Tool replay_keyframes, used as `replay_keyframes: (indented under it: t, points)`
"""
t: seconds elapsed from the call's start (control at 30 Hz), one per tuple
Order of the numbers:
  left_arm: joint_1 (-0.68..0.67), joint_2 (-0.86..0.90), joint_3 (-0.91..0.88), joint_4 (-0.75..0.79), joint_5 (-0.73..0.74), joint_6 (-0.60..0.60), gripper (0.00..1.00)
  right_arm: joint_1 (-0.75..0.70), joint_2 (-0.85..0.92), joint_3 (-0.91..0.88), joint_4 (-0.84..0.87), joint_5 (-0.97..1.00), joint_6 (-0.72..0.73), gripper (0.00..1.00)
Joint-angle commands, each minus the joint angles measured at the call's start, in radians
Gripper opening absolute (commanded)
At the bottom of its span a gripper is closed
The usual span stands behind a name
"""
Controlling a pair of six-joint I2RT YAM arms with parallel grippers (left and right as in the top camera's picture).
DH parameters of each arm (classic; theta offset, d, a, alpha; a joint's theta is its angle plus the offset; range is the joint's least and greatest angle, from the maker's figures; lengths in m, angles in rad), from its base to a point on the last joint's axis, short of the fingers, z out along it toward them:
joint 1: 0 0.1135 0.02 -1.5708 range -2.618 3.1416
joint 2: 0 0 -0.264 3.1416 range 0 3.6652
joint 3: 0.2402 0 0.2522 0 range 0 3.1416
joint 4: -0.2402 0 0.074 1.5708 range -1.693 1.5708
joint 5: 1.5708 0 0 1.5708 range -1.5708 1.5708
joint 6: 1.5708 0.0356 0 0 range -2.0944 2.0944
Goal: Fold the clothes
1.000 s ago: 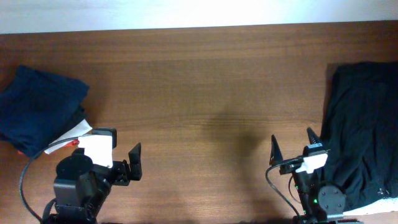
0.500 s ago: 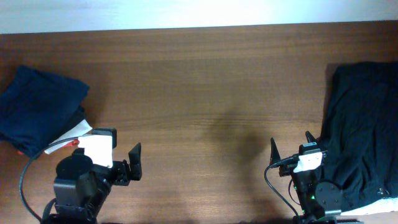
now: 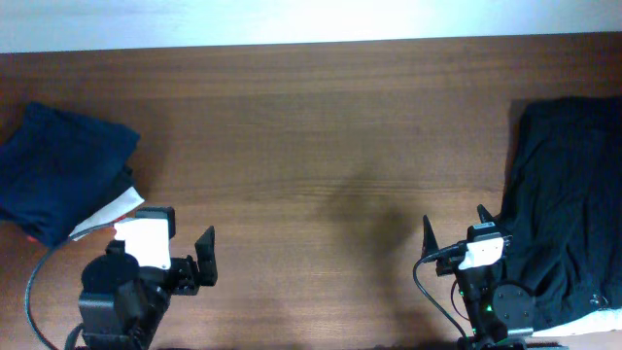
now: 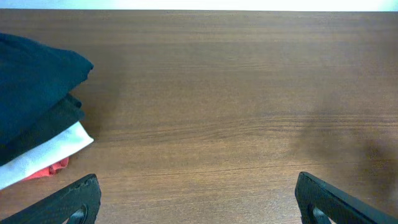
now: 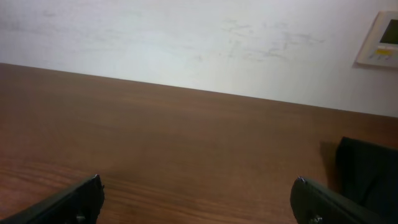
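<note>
1. Black and empty, the left gripper (image 4: 199, 203) and right gripper (image 3: 455, 226) sit spread wide at the near edge of the wooden table (image 3: 321, 117).
2. Farther back on the left, a folded stack (image 3: 60, 167), navy on top, looks finished.
3. On the right, a black garment (image 3: 569, 194) lies rumpled and partly out of frame. It is probably unfolded, so it is still to be done.

Tabletop (image 3: 321, 146) open between folded stack (image 3: 58, 180) and black garment (image 3: 569, 204).

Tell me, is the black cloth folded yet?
Not folded. The black cloth lies spread out and rumpled, with uneven edges.
</note>
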Motion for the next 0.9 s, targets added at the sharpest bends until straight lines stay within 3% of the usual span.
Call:
replay_keyframes:
  t: [0.0, 0.07, 0.23, 0.33, 0.47, 0.87]
  points:
    - [0.011, -0.154, -0.209, 0.093, -0.006, 0.002, 0.99, 0.005, -0.008, -0.005, -0.008, 0.016, -0.008, 0.99]
    - [0.011, -0.301, -0.425, 0.29, -0.006, 0.002, 0.99, 0.005, -0.008, -0.005, -0.008, 0.016, -0.008, 0.99]
    - [0.011, -0.488, -0.708, 0.713, -0.007, 0.002, 0.99, 0.005, -0.008, -0.005, -0.008, 0.016, -0.008, 0.99]
    - [0.011, -0.512, -0.821, 0.942, -0.05, 0.002, 0.99, 0.005, -0.008, -0.005, -0.008, 0.016, -0.008, 0.99]
    - [0.013, -0.511, -0.82, 0.787, -0.052, 0.002, 0.99, 0.005, -0.008, -0.005, -0.008, 0.016, -0.008, 0.99]
    - [0.013, -0.51, -0.82, 0.786, -0.037, 0.002, 0.99, 0.005, -0.008, -0.005, -0.008, 0.016, -0.008, 0.99]
